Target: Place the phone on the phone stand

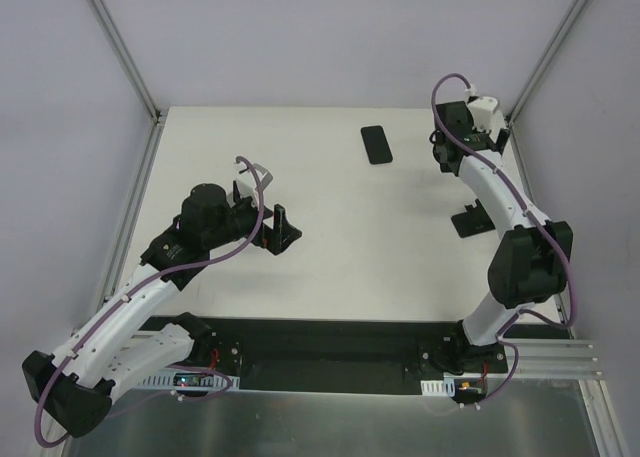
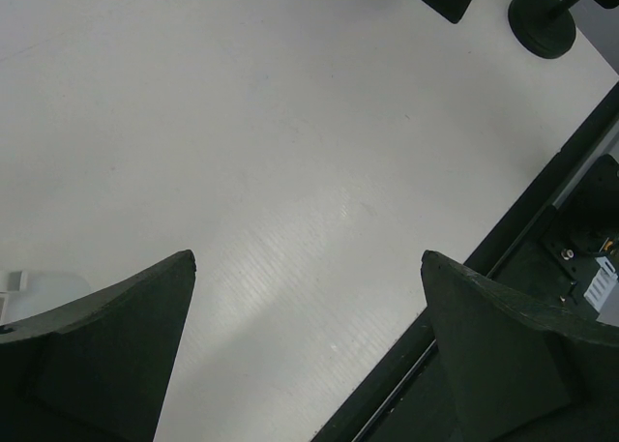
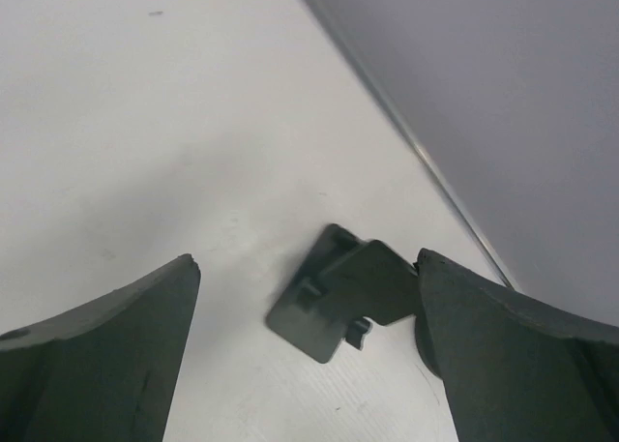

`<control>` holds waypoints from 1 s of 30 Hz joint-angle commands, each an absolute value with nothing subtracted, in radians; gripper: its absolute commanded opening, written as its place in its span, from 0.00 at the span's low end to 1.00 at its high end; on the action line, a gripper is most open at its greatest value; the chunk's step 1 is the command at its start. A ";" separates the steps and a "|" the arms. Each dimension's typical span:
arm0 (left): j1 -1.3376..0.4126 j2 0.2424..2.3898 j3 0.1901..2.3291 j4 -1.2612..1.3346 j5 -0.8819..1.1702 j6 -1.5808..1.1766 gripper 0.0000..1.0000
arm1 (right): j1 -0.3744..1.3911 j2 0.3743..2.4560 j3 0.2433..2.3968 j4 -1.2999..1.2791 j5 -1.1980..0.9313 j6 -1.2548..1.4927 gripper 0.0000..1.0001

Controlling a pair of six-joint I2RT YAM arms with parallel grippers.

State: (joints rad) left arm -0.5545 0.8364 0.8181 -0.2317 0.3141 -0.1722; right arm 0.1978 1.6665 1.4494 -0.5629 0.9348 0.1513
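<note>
Top external view shows the flat black rectangular phone (image 1: 376, 144) lying on the white table (image 1: 340, 277) near its far edge, well apart from the small black tilted-plate phone stand (image 1: 468, 222) beside the right arm. The left gripper (image 1: 285, 229) and right gripper (image 3: 308, 256) both gape empty. The phone looks thin, rigid, slick and probably light, so pinching its long edges seems best.

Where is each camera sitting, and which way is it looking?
Top: above and behind the arms, looking down at the table, phone, left arm and right arm.
Left wrist: on the left arm, looking past its open left tool across the table.
Right wrist: on the right arm, looking past its open right tool at the phone stand.
Shared: top and right wrist both show the phone stand.
</note>
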 commanded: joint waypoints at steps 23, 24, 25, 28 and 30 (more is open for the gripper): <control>-0.469 0.927 0.825 -0.189 0.410 -0.209 0.99 | 0.259 2.459 2.289 -0.560 -0.058 -0.109 0.97; -0.466 0.928 0.825 -0.190 0.411 -0.209 0.99 | 0.265 2.467 2.295 -0.569 -0.036 -0.120 0.97; -0.468 0.928 0.825 -0.189 0.414 -0.209 0.99 | 0.267 2.471 2.302 -0.575 -0.025 -0.130 0.96; -0.468 0.924 0.824 -0.190 0.407 -0.210 0.99 | 0.282 2.505 2.338 -0.595 0.027 -0.143 0.97; -0.466 0.920 0.822 -0.189 0.405 -0.212 0.99 | 0.293 2.542 2.388 -0.626 0.057 -0.155 0.98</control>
